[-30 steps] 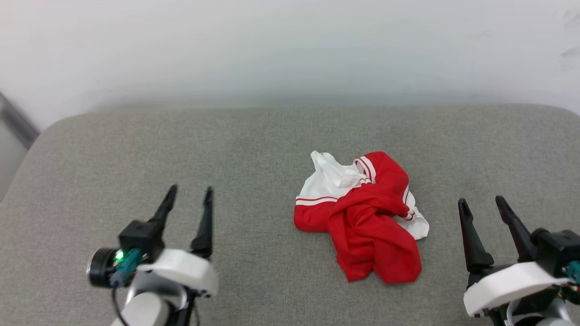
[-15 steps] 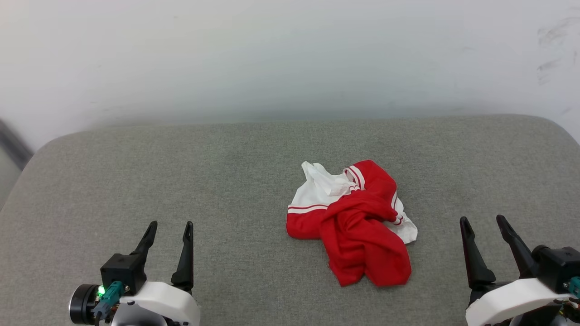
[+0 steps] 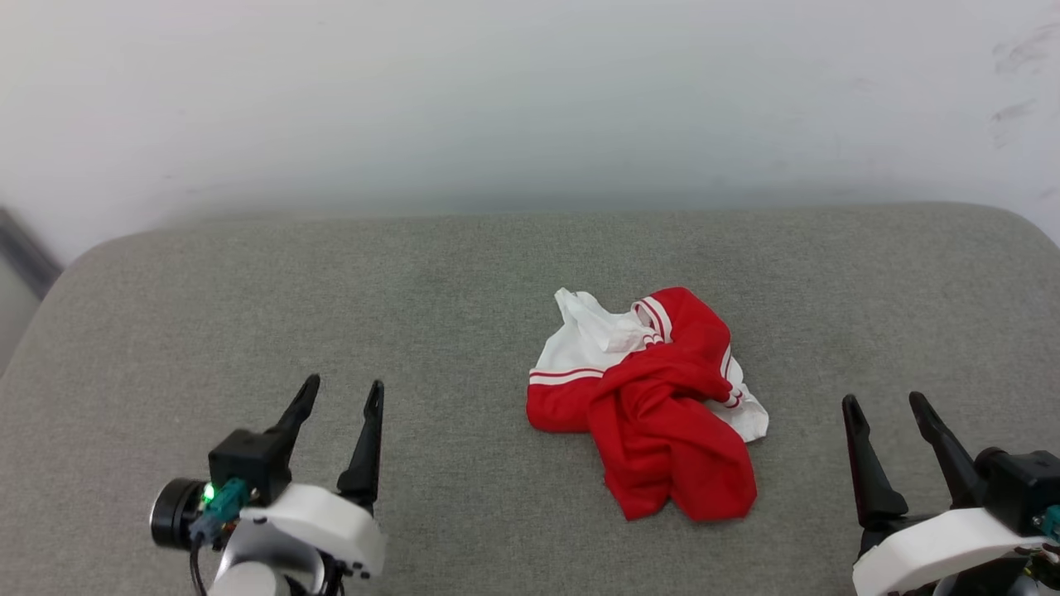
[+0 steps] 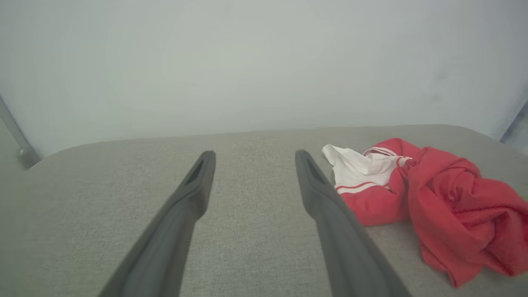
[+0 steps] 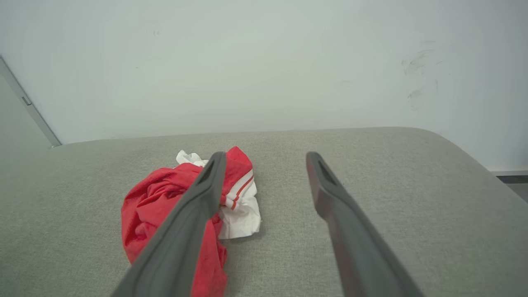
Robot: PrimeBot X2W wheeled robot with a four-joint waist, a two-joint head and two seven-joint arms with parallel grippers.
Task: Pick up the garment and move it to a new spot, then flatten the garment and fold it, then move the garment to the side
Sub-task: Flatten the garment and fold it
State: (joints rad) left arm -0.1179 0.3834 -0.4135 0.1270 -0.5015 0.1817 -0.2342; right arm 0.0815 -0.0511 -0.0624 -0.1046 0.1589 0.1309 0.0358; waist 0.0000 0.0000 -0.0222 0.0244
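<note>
Red jersey T-shirt with white short sleeves and red-and-white striped trim lies crumpled in a heap on the grey woven fabric cushion. It sits right of the cushion's middle, with a white sleeve toward the pale wall and the red body bunched toward the robot. The heap has the same shape as half a second ago. The whole head view has shifted a little, so the camera moved, not the jersey T-shirt.

The left gripper has its fingers spread wide with nothing between them. It stands higher in the head view and nearer the jersey T-shirt than half a second ago, but is well apart from it. The right gripper, likewise spread and empty, sits at the lower right as before, near the heap's right side without touching it.
</note>
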